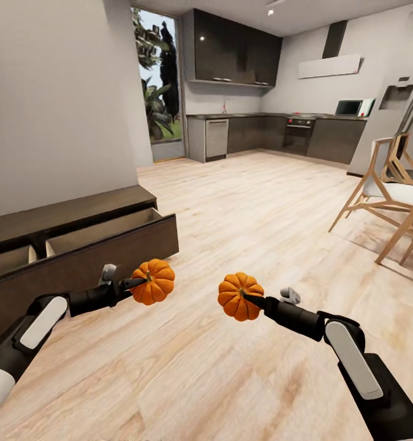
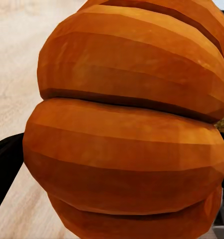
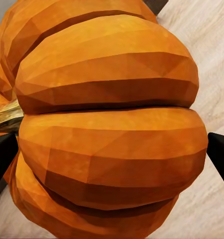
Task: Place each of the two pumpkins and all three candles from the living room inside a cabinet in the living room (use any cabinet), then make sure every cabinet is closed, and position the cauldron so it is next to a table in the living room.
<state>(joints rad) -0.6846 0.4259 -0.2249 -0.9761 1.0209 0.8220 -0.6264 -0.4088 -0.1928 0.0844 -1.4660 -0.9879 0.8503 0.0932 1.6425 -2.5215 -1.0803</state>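
I'm carrying a pumpkin (image 1: 153, 281) clamped in my left jaws (image 1: 139, 283), another pumpkin (image 1: 239, 296) in my right jaws (image 1: 250, 298); next, lowering both into the cabinet (image 1: 78, 245)'s open drawer.

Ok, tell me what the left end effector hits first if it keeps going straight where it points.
Probably nothing soon: the left end effector, holding a pumpkin, points over open floor, past the cabinet. Depth is unclear.

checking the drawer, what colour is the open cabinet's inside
Pale beige inside the cabinet; head view shows it best.
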